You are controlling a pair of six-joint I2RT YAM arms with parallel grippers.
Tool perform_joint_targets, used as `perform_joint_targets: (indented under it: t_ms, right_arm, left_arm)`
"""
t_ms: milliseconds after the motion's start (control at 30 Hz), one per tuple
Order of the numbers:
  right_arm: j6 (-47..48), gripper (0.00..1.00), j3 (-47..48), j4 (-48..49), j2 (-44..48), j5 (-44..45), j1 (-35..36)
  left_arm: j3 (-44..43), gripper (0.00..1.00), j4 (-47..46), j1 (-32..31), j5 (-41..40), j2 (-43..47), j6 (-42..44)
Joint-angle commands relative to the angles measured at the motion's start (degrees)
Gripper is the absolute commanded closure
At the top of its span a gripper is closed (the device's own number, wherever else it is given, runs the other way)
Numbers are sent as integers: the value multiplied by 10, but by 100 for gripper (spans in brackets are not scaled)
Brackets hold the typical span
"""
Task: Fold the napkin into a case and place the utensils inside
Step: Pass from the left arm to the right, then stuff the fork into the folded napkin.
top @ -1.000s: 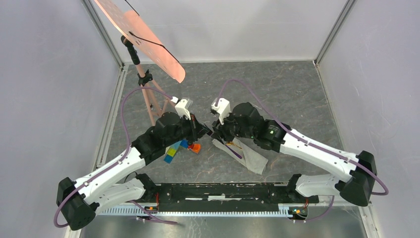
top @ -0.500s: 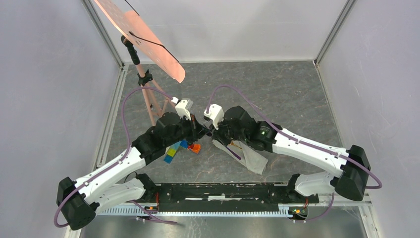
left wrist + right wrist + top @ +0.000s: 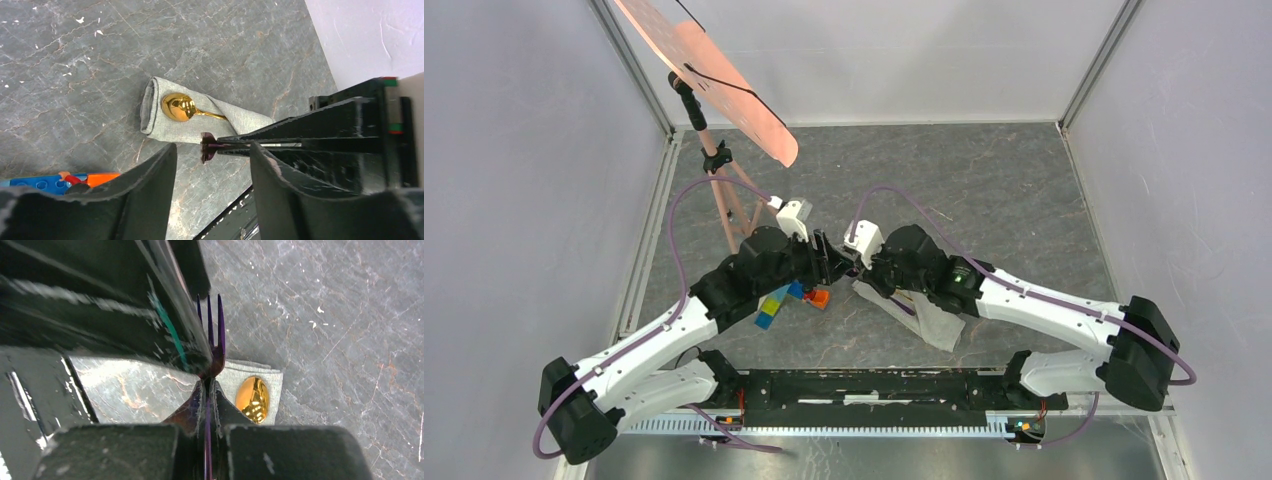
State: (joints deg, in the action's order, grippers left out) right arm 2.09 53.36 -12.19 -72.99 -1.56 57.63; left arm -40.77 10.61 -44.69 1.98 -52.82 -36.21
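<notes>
The purple fork (image 3: 214, 347) is pinched by the right gripper (image 3: 209, 386) in the air near the folded napkin (image 3: 172, 131) that holds the gold spoon (image 3: 178, 106), while the left gripper (image 3: 211, 148) is spread around its end, so the thin handle may twist and slip.

gold spoon (image 3: 178, 107) in case (image 3: 162, 131), purple fork (image 3: 216, 357) — aloft

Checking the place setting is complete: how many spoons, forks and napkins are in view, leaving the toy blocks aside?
Spoons: 1, the gold spoon
Forks: 1, the purple fork
Napkins: 1, the folded napkin
Total: 3
</notes>
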Motion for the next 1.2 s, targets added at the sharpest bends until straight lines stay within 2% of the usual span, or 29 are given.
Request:
perform_joint_targets:
  t_ms: [0, 200, 500, 900, 1167]
  right_arm:
    - [40, 100, -37, 108, 20, -45, -28]
    - [50, 100, -58, 150, -21, -103, -64]
    - [66, 100, -72, 159, -51, -108, -65]
    - [90, 100, -127, 179, -45, -106, -66]
    - [71, 100, -118, 95, -38, -56, -66]
  left_arm:
    - [-5, 35, 9, 19, -17, 6, -30]
    - [35, 36, 20, 62, -9, 24, -79]
    - [57, 32, 11, 66, 14, 28, -78]
    - [58, 31, -9, 66, 36, 13, -78]
    - [59, 31, -6, 66, 37, 14, -76]
